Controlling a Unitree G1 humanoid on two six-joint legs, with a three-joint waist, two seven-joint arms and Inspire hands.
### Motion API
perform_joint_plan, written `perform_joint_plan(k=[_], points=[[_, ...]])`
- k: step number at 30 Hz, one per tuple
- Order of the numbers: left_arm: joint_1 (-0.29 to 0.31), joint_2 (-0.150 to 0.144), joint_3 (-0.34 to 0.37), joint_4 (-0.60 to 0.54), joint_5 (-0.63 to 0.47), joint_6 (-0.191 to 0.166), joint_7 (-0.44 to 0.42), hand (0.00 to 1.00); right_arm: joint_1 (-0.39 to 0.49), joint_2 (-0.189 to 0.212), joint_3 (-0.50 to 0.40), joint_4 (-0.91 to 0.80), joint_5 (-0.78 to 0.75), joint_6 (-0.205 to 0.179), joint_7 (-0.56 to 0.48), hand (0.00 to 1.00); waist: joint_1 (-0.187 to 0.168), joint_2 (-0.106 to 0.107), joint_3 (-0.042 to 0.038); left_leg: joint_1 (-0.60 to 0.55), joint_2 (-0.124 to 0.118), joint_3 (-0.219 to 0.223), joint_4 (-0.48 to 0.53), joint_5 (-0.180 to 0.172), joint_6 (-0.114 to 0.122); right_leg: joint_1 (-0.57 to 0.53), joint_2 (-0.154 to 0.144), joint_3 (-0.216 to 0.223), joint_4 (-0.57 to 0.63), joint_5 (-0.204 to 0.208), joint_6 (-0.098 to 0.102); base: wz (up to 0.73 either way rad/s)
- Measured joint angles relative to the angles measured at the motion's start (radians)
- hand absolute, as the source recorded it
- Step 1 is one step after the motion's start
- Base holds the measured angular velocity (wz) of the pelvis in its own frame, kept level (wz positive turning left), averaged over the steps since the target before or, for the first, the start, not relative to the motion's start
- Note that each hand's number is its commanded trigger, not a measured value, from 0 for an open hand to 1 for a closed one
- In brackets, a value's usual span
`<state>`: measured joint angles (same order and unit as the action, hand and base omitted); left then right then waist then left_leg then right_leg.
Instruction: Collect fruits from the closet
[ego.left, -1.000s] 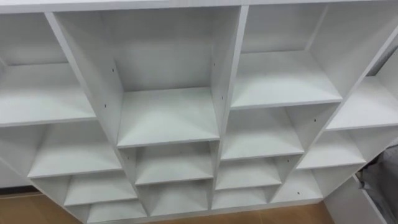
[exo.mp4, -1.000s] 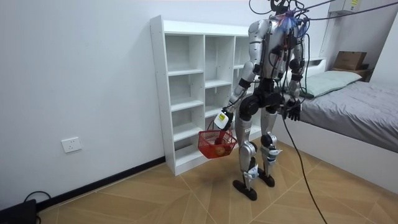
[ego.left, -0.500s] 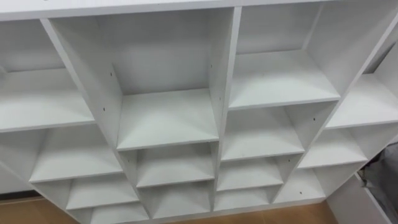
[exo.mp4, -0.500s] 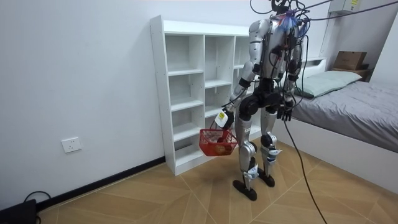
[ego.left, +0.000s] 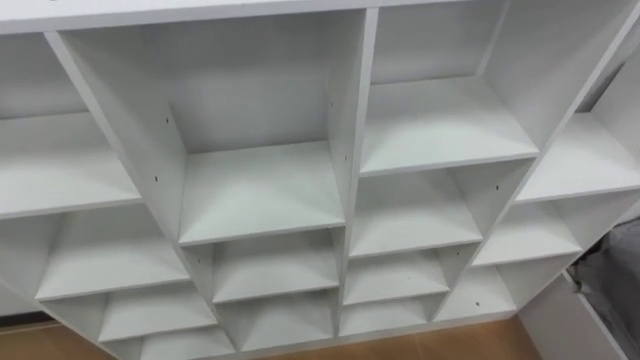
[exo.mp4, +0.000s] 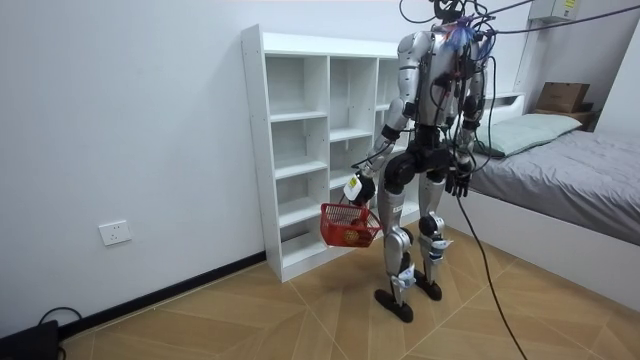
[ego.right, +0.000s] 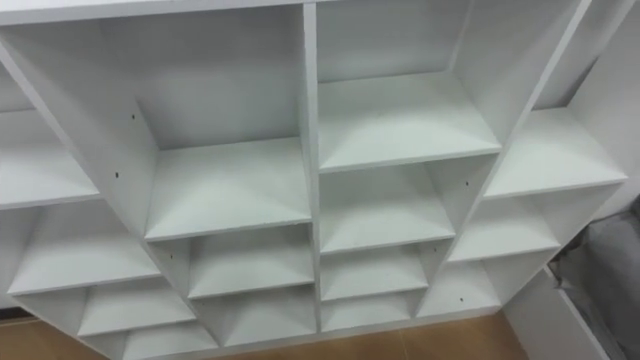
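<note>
I stand facing the white closet (exo.mp4: 300, 150), whose compartments (ego.left: 262, 190) all show bare white boards with no fruit on them. My left hand (exo.mp4: 354, 188) hangs low on the room view's left, shut on the handle of a red wire basket (exo.mp4: 349, 226). Something small and orange, a fruit (exo.mp4: 350, 239), lies in the basket's bottom. My right hand (exo.mp4: 458, 180) hangs by my hip on the bed side, holding nothing, fingers relaxed. The middle shelf board (ego.right: 225, 185) lies straight before my head.
A bed with grey bedding (exo.mp4: 580, 180) stands to my right, its grey edge (ego.left: 615, 270) at the eye view's lower right. Wooden floor (exo.mp4: 300, 310) stretches behind me. A white wall with a socket (exo.mp4: 115, 233) is left of the closet.
The basket hangs at much the same place. My right hand has drawn in nearer my hip. The head camera has shifted a little, so the shelves sit further left.
</note>
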<state>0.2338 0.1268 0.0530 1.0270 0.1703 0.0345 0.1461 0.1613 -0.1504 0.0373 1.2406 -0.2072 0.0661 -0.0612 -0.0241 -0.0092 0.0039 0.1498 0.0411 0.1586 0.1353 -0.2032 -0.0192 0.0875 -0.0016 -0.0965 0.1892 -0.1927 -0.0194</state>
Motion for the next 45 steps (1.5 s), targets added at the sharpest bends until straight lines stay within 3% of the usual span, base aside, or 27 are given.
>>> perform_joint_plan(k=[23,32,42,45], points=[[0.000,0.000,-0.019,0.000,-0.001,0.000,-0.002,1.00,-0.005,0.001,0.000,0.002,-0.027,0.001,0.031,0.00,0.002,0.007,-0.0005,0.002,0.000,-0.006,0.000,0.000,0.000,0.000,-0.001,-0.003,-0.002,-0.004,0.001,0.00],[0.010,0.000,-0.019,0.001,-0.001,0.003,-0.005,1.00,-0.019,0.001,0.022,0.012,-0.025,0.004,0.032,0.00,0.009,-0.002,0.0006,0.003,-0.001,-0.012,0.002,0.000,0.000,-0.001,-0.002,-0.015,-0.002,-0.005,0.000,0.00],[0.012,0.000,-0.013,0.001,0.002,0.004,-0.011,1.00,-0.029,0.001,0.028,0.012,-0.028,0.019,0.027,0.00,0.058,-0.015,0.0002,-0.004,-0.002,-0.024,0.012,0.000,0.000,0.001,-0.004,-0.020,-0.004,-0.005,0.000,0.02],[0.011,0.000,-0.010,0.001,0.023,0.007,-0.014,1.00,-0.033,0.001,0.029,0.012,-0.028,0.019,0.024,0.00,0.061,-0.016,0.0004,-0.010,-0.004,-0.034,0.017,0.000,0.000,0.003,-0.008,-0.039,-0.004,-0.005,0.000,0.11]])
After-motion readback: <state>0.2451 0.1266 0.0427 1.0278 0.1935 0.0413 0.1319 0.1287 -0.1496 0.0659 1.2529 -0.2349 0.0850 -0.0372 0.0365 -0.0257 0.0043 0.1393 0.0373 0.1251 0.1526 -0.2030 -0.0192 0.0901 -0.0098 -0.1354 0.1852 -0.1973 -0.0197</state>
